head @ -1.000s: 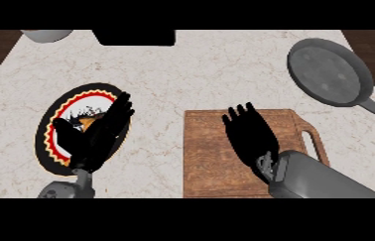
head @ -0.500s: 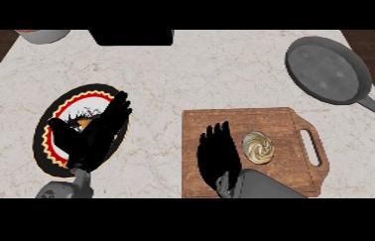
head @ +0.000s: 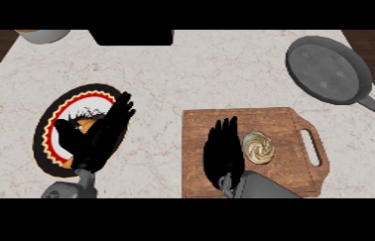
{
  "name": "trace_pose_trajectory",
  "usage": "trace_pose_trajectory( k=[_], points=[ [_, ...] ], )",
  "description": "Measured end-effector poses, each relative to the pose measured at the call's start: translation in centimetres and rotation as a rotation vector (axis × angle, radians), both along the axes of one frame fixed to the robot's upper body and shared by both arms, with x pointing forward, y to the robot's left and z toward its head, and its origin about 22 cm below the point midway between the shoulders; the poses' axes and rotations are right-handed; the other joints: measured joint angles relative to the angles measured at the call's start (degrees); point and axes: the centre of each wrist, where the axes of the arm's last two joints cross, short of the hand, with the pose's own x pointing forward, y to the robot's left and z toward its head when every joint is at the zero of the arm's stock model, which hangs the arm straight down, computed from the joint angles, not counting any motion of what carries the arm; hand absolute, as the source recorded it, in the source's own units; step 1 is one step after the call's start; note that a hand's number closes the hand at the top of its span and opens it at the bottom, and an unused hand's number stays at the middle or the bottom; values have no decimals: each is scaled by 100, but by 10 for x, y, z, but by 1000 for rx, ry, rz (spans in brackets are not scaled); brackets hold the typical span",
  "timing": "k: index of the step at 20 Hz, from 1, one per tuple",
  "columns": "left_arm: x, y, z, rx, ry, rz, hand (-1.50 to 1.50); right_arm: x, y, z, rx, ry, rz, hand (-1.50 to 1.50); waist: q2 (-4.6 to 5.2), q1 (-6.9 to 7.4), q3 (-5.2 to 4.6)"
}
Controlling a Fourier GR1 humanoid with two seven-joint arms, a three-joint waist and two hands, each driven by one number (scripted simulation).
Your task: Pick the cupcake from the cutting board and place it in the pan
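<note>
On the brown wooden cutting board [head: 253, 121], my right hand [head: 222, 150] lies open, fingers straight, just left of the pale swirled cupcake [head: 258, 147], not yet gripped. Next, I judge: curl round it, lift, carry to the grey round pan [head: 328, 69], upper right. My left hand [head: 99, 133] rests open over a patterned plate [head: 51, 121] on the marbled counter [head: 190, 76].

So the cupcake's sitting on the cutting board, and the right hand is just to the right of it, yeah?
Not quite. The head view shows the cupcake on the cutting board, but the right hand is just to its left, open, fingers straight, beside the cupcake and not holding it.
</note>
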Motion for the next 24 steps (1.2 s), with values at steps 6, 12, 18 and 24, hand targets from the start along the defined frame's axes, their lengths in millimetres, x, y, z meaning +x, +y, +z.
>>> trace_pose_trajectory(
  k=[6,12,18,24],
  points=[
    [1,5,-2,-3,2,1,0,6,-12,1,-54,-37,-34,-150,10,16,3],
    [4,0,10,-2,-2,-3,0,9,-23,-5,-113,-67,-60,-150,15,31,4],
    [4,-1,9,8,-7,-10,0,9,-40,-16,-135,-83,-38,150,18,41,5],
    [5,-4,8,7,-2,-6,0,19,-47,-20,-159,-116,78,150,21,56,4]
  ],
)
